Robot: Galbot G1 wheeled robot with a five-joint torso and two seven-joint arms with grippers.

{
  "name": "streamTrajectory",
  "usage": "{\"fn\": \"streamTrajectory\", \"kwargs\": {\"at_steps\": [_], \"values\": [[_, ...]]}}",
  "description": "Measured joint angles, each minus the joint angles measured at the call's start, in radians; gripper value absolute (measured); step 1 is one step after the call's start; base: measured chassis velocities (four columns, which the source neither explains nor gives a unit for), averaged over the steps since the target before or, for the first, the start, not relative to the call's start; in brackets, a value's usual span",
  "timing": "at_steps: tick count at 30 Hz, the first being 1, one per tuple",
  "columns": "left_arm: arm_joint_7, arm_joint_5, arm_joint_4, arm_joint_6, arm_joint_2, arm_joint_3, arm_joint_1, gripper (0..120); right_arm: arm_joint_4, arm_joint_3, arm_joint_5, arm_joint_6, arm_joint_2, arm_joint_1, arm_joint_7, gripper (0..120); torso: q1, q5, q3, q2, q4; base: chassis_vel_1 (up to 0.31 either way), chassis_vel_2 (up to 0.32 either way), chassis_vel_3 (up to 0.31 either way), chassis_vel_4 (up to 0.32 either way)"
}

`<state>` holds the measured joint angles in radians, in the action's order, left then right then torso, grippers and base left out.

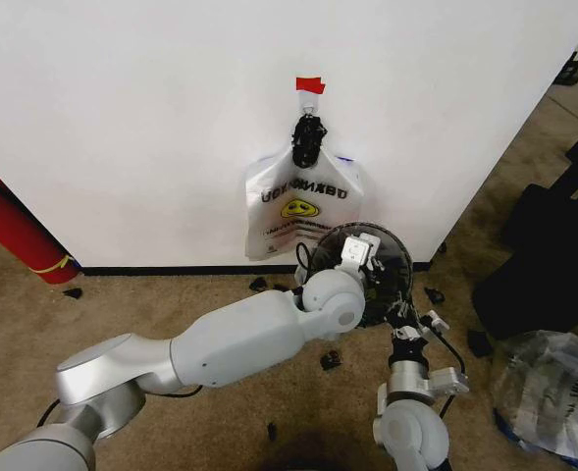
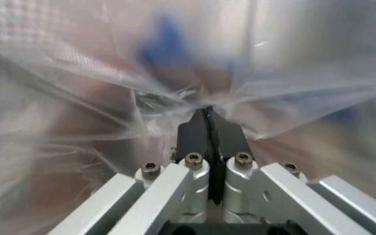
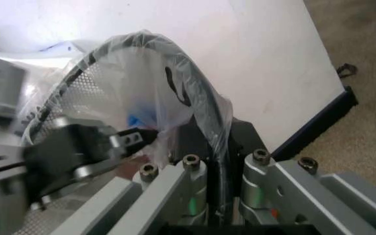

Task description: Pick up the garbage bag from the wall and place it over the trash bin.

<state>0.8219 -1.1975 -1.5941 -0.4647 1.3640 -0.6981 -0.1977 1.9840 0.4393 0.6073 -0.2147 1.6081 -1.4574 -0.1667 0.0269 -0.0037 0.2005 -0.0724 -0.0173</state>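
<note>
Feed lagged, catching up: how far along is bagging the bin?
Done: thin plastic already drapes the trash bin rim. In hand: the left gripper is shut on thin plastic at the bin; the right gripper clamps the rim. Left: a smiley garbage bag hangs on the wall.

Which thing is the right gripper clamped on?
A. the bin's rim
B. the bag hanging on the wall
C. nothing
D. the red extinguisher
A: the right gripper is shut on the black rim of the bin, where plastic drapes over it; the left gripper pinches plastic too.
</note>
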Motion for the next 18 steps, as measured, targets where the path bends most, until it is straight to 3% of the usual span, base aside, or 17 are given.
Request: {"fn": "streamTrajectory", "kwargs": {"at_steps": [18], "values": [[-0.009,0.06,0.139,-0.008,0.053,-0.026,-0.003,0,0.026,-0.015,-0.085,-0.039,0.0,-0.029,0.057,1,0.0,-0.0001,0.0,0.0,0.0001,0.0,0.0,0.0,0.0]]}}
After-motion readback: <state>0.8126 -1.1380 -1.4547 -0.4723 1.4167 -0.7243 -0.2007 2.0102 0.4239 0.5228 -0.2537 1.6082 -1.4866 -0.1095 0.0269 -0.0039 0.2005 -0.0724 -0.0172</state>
